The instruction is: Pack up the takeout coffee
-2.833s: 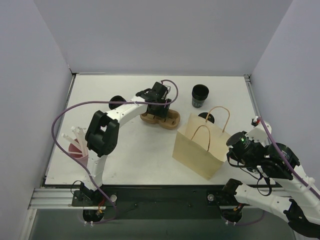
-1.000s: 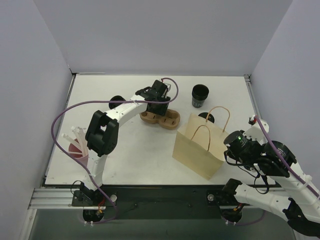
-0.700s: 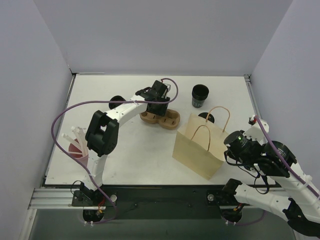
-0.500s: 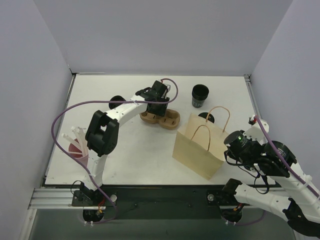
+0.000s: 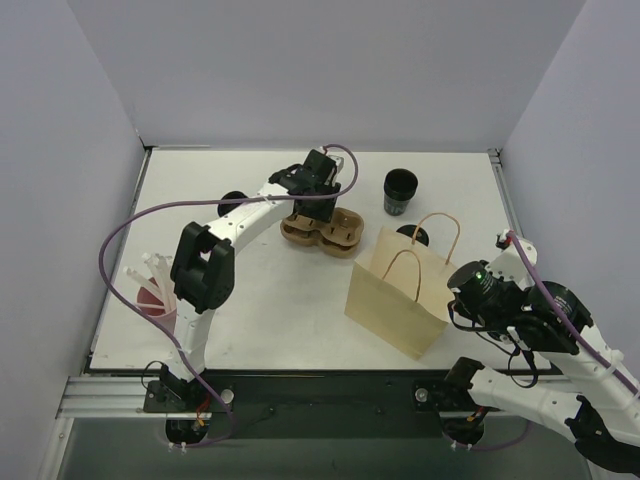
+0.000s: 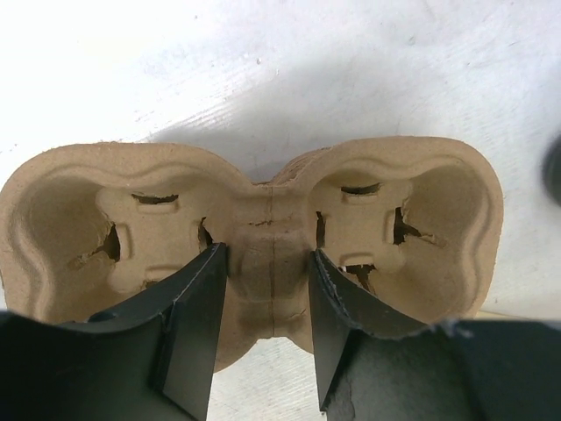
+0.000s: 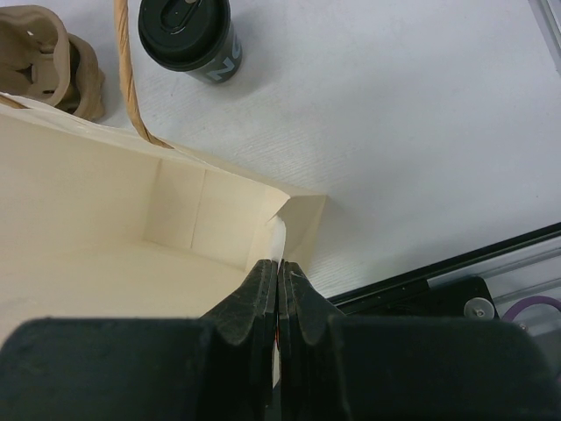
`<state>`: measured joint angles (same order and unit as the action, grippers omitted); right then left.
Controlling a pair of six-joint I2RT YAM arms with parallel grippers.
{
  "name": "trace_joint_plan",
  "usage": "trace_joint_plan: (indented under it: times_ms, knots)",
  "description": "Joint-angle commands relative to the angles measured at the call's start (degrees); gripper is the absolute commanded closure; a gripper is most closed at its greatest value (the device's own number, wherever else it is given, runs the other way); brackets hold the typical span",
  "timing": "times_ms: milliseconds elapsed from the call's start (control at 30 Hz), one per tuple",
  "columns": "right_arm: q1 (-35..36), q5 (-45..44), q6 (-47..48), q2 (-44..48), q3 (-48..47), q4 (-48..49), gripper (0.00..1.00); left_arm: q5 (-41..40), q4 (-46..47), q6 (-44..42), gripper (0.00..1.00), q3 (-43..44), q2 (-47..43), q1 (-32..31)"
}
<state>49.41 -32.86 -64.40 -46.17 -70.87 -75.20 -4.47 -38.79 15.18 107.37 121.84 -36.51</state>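
Observation:
The takeout coffee, a small black cup with a round black lid (image 7: 186, 31), stands on the table behind the paper bag. In the top view only its lid (image 5: 417, 236) shows past the bag. The brown pulp carrier (image 6: 263, 219) has two empty wells. My left gripper (image 6: 267, 263) is shut on its centre bridge, one finger in each well; it also shows in the top view (image 5: 319, 210). My right gripper (image 7: 279, 267) is shut on the near rim of the open tan paper bag (image 7: 105, 219), at the bag's right corner (image 5: 440, 310).
A stack of lidless black cups (image 5: 400, 190) stands at the back right. Loose black lids (image 5: 232, 200) lie behind my left arm. A pink holder with straws (image 5: 152, 288) sits at the left edge. The bag's handles (image 5: 430, 240) stand up.
My left gripper has risen a little and moved toward the back with the carrier in it. The right gripper and the bag have not moved.

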Motion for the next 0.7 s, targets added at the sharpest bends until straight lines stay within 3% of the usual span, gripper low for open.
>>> trace_joint_plan:
  times_ms: [0, 367, 667]
  knots:
    - [-0.5, -0.8, 0.5, -1.3, 0.4, -4.5, 0.98, 0.2, -1.7, -0.6, 0.56, 4.0, -2.3, 0.5]
    - [-0.5, 1.9, 5.2, -2.3, 1.0, -0.3, 0.99, 0.2, -8.8, 0.2, 0.61, 10.5, -3.3, 0.5]
    - [-0.5, 5.0, 8.5, -6.2, -0.1, 6.6, 0.95, 1.1, -17.6, 1.8, 0.63, 21.0, -5.5, 0.5]
